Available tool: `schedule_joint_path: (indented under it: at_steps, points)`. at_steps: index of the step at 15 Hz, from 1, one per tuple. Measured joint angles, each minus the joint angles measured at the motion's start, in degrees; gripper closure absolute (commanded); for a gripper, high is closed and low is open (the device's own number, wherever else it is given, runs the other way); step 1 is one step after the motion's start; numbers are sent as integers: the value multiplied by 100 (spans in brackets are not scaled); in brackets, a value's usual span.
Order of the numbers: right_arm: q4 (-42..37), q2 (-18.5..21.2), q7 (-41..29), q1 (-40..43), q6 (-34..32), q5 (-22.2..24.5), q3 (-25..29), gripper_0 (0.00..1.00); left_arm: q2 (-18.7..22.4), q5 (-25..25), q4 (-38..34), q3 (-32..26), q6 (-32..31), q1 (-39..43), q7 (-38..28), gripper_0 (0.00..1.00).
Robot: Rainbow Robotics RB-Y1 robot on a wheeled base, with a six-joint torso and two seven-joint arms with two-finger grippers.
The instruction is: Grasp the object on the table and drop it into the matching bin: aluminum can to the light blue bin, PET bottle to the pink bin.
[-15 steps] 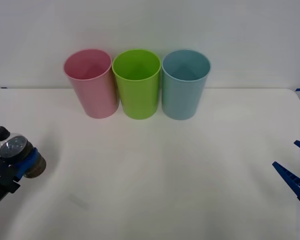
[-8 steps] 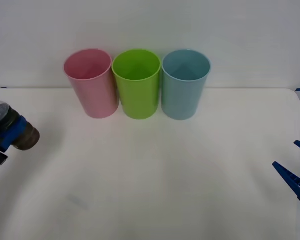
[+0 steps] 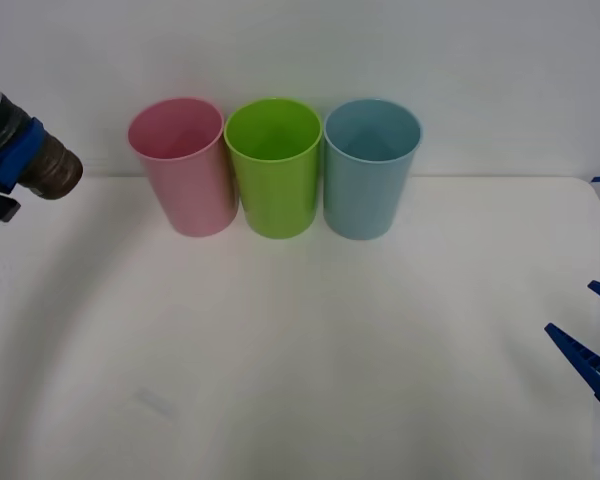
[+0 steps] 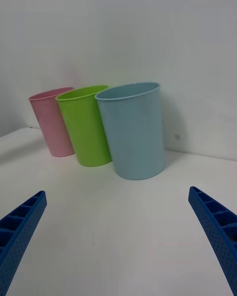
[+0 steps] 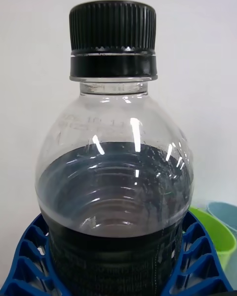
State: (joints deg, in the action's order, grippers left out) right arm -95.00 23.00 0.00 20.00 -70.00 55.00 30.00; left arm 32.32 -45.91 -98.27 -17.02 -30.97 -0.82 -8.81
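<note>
We have the PET bottle clamped round its ribbed lower body in the left gripper, aloft at the table's left edge, left of the pink bin; empty, with a dark label, it looks light, stiff yet slick, so that low ribbed band seems the surest hold. The right gripper waits wide open and empty near the light blue bin.

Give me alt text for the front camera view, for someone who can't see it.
The left gripper holds the PET bottle in the air at the far left, beside the pink bin. A lime green bin and the light blue bin complete the row on the white table; the open right gripper waits at the right edge.
</note>
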Motion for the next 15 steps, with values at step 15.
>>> schedule_joint_path:
  at_steps: [15]
  points:
    - [0, 0, 0, 0, 0, 0, 0, 0, 10, -1027, 1851, 1912, 1662, -2746, -13, 100]
